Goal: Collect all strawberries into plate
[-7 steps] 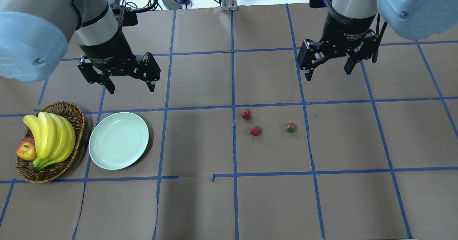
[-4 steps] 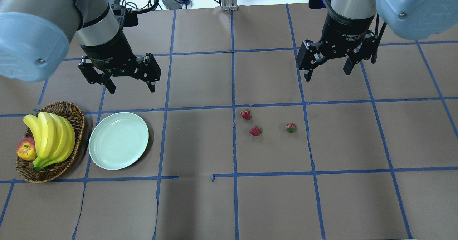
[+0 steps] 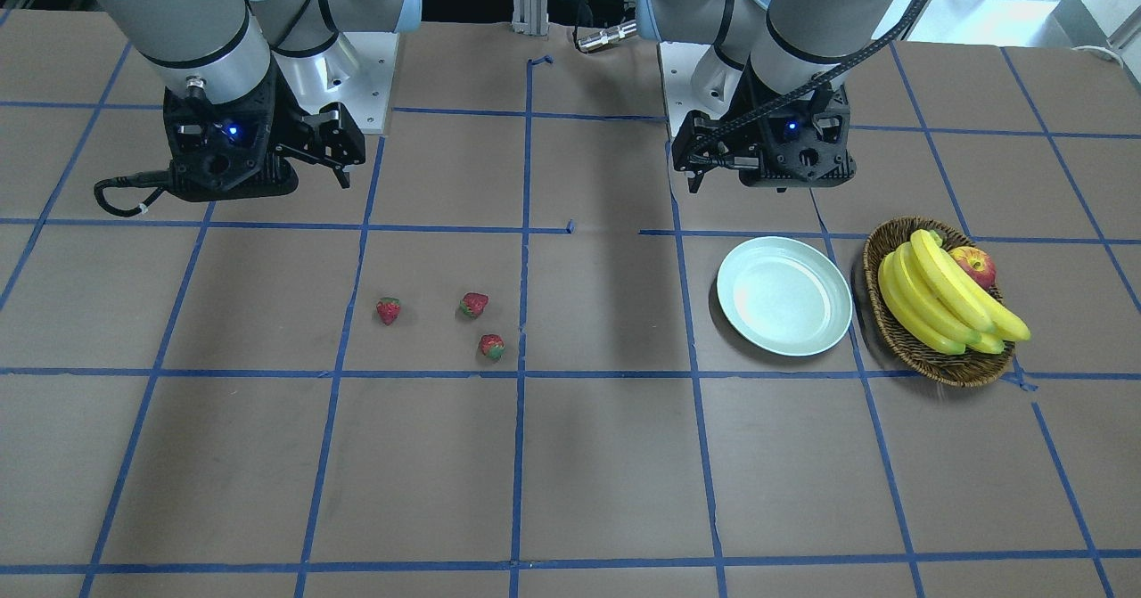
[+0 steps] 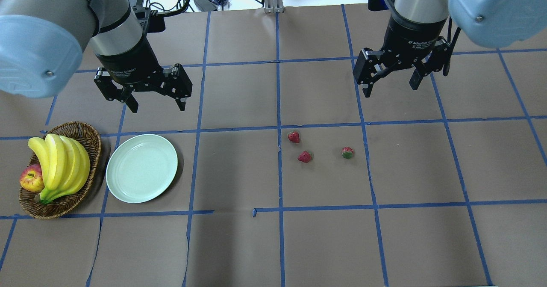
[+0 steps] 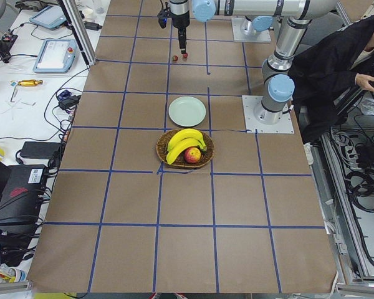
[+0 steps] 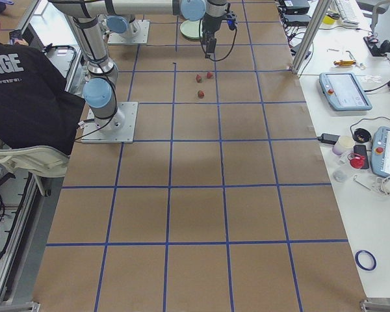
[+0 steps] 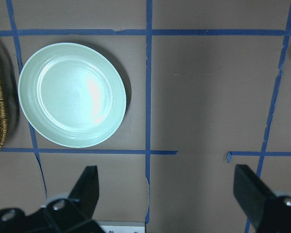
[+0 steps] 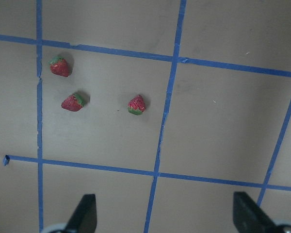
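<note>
Brown paper tabletop (image 4: pixel 239 244) marked with a blue tape grid (image 4: pixel 280 176); three strawberries (image 4: pixel 304 156) lie loose on the paper in one square right of centre, well apart from the plate (image 4: pixel 142 168); plate sits just beside a wicker basket (image 4: pixel 95 141) with bananas (image 4: pixel 64 167) and an apple (image 4: pixel 30 179); left gripper (image 4: pixel 157 106) hovers beyond the plate in the overhead view, jaws spread, gripping nothing; right gripper (image 4: pixel 391 89) hovers beyond the strawberries, jaws likewise spread, nothing held.
</note>
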